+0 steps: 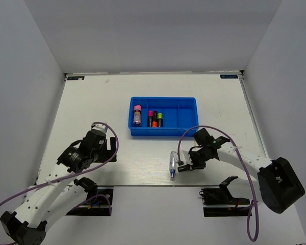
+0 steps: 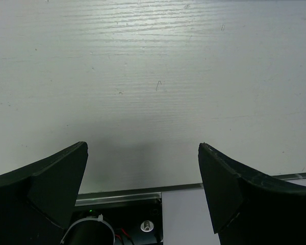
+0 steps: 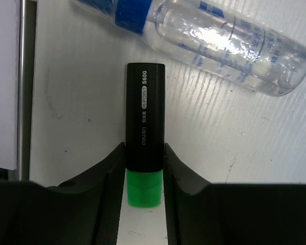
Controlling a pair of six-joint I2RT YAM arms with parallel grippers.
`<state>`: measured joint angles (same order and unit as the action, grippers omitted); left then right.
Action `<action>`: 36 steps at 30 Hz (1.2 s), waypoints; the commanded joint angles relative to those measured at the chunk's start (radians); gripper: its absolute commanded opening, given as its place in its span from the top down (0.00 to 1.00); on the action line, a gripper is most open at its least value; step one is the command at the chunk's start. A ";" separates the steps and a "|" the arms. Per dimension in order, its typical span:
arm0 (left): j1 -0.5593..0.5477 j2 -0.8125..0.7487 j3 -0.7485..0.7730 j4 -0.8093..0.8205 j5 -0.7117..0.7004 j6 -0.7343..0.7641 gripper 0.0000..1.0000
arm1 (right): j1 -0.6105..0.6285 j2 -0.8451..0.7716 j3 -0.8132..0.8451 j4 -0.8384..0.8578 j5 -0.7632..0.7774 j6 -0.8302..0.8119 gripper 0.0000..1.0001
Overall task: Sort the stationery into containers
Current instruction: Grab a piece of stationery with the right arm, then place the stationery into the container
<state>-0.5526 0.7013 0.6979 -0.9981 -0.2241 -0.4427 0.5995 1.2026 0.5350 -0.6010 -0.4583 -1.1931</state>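
Green highlighter (image 3: 144, 117) on table (image 1: 137, 163), near edge, beside clear bottle (image 3: 219, 46); right gripper (image 1: 182, 166) pinched on its barrel. Pick step. Next, probably: lift, carry to tray (image 1: 168, 132), highlighter compartment. Left gripper (image 2: 143, 146) wide, empty.

clear bottle (image 3: 229, 46) just ahead of right gripper (image 3: 144, 150)

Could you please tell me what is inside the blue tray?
The tray holds a pink-capped glue stick in its leftmost compartment and three highlighters in the next; anything beneath them is covered.

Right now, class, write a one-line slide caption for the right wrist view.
Right end effector grips a green-capped highlighter beside a clear bottle.
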 commanded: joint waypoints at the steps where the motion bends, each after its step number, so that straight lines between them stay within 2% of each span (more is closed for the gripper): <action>1: 0.005 -0.028 -0.003 0.010 0.008 -0.013 0.00 | 0.017 0.002 -0.026 -0.126 0.096 -0.048 1.00; 3: 0.005 -0.026 -0.006 0.006 0.012 -0.016 0.00 | 0.017 -0.041 0.029 -0.219 0.073 -0.037 1.00; 6: 0.005 -0.028 -0.008 0.004 0.019 -0.021 0.00 | 0.017 -0.072 0.212 -0.379 -0.009 0.013 1.00; 10: 0.006 -0.022 -0.002 -0.004 0.017 -0.030 0.00 | 0.020 -0.026 0.491 -0.425 -0.054 0.168 1.00; 11: 0.006 -0.022 -0.003 -0.004 0.019 -0.031 0.00 | 0.025 -0.012 0.546 -0.346 -0.045 0.328 1.00; 13: 0.005 -0.020 -0.005 -0.002 0.020 -0.041 0.00 | 0.036 0.070 0.618 -0.286 0.018 0.442 1.00; 14: 0.006 -0.016 -0.005 -0.004 0.023 -0.044 0.00 | 0.045 0.096 0.670 -0.195 0.035 0.622 1.00; 15: 0.006 -0.016 -0.008 -0.001 0.028 -0.054 0.00 | 0.052 0.194 0.733 -0.177 0.087 0.677 1.00; 16: 0.006 -0.008 -0.005 -0.002 0.029 -0.060 0.00 | 0.063 0.234 0.767 -0.149 0.108 0.842 1.00; 17: 0.008 -0.005 -0.006 -0.004 0.032 -0.062 0.00 | 0.066 0.270 0.878 -0.128 0.150 0.904 1.00; 19: 0.008 0.006 0.000 -0.005 0.038 -0.074 0.00 | 0.069 0.412 0.956 -0.120 0.197 1.097 1.00; 23: 0.008 0.018 0.005 -0.011 0.039 -0.097 0.00 | 0.088 0.596 1.179 -0.123 0.214 1.348 1.00; 26: 0.010 0.024 -0.005 -0.001 0.048 -0.117 0.00 | 0.079 0.676 1.284 -0.132 0.326 1.467 1.00; 31: 0.010 0.038 -0.020 0.023 0.072 -0.142 0.00 | 0.069 0.756 1.372 -0.154 0.541 1.544 1.00; 32: 0.007 0.040 -0.021 0.026 0.081 -0.143 0.00 | 0.072 0.765 1.372 -0.157 0.599 1.552 1.00; 36: 0.010 0.052 -0.018 0.036 0.088 -0.145 0.00 | 0.074 0.761 1.309 -0.125 0.641 1.561 1.00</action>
<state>-0.5503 0.7502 0.6819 -0.9874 -0.1612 -0.5735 0.6701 1.9644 1.8595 -0.7498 0.0704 0.3046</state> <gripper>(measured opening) 0.994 0.348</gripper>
